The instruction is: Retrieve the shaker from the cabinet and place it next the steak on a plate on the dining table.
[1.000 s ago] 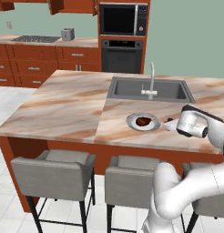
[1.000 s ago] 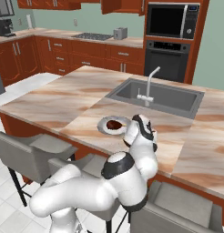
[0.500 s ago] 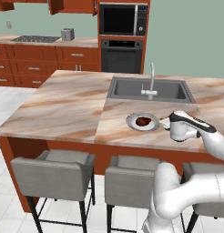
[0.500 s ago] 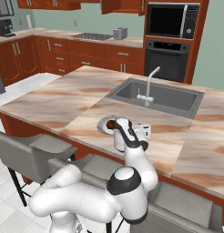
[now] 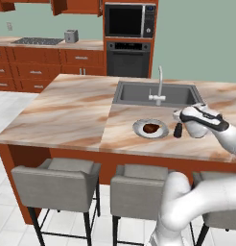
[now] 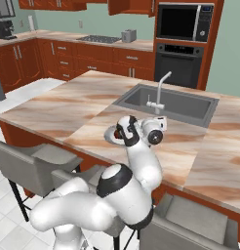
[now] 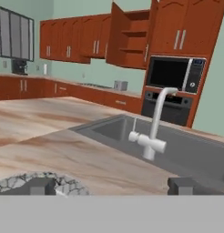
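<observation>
Grey stools (image 5: 55, 178) stand along the near side of the island. Against the far wall a black microwave (image 5: 128, 20) sits above a black oven (image 5: 128, 59), both set in a red-brown column. Left of them runs a marbled counter with a black cooktop (image 5: 36, 41) and a small grey toaster (image 5: 71, 36), over low drawer cabinets (image 5: 38, 69). A coffee machine (image 6: 4, 30) stands at the far left. The floor (image 5: 12, 103) is white tile.

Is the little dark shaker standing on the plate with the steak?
No, the shaker stands upright on the dining table just beside the plate, clear of its rim.
</observation>
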